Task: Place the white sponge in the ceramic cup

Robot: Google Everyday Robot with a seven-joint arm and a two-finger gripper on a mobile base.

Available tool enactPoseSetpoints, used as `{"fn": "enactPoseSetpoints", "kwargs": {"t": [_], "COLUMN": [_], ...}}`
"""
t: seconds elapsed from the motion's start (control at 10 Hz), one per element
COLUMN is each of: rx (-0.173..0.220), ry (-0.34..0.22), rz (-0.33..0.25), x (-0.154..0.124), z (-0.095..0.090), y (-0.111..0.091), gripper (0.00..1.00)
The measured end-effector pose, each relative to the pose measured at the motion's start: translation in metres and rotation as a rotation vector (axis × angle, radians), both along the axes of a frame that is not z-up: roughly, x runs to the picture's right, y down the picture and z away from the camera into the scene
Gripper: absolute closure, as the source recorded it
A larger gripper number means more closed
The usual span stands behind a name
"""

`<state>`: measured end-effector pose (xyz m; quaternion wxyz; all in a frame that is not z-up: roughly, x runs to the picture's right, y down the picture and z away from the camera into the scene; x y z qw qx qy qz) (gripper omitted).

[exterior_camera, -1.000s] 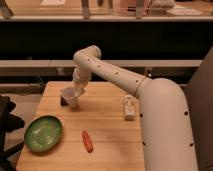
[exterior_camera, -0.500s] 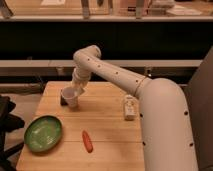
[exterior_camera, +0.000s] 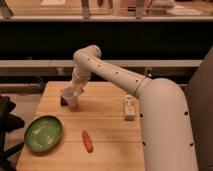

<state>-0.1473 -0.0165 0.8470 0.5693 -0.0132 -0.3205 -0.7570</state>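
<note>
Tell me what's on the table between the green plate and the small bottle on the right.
In the camera view, only the carrot lies between the plate and the bottle. The gripper, shut, is farther back at the cup.

1. The white arm (exterior_camera: 115, 75) is reaching from the right across the wooden counter (exterior_camera: 105, 107) toward its far left corner.
2. The claw (exterior_camera: 75, 92) is hanging shut right at the ceramic cup (exterior_camera: 71, 99), which is standing upright.
3. A green plate (exterior_camera: 43, 133) is sitting at the near left.
4. A small red object (exterior_camera: 87, 141) is lying beside it.
5. A small whitish bottle (exterior_camera: 130, 108) is at the right, near the arm.
</note>
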Motion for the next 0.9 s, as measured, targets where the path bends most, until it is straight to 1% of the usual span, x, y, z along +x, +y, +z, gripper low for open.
{"fn": "enactPoseSetpoints", "kwargs": {"t": [0.5, 0.6, 0.9], "rx": [0.004, 0.006, 0.01], "ry": [-0.013, -0.015, -0.022], "rz": [-0.007, -0.008, -0.011], "x": [-0.0023, -0.0028, -0.0037], "z": [-0.0004, -0.0006, -0.001], "y": [-0.0007, -0.0011, -0.0018], "gripper": [0.96, 0.92, 0.72]}}
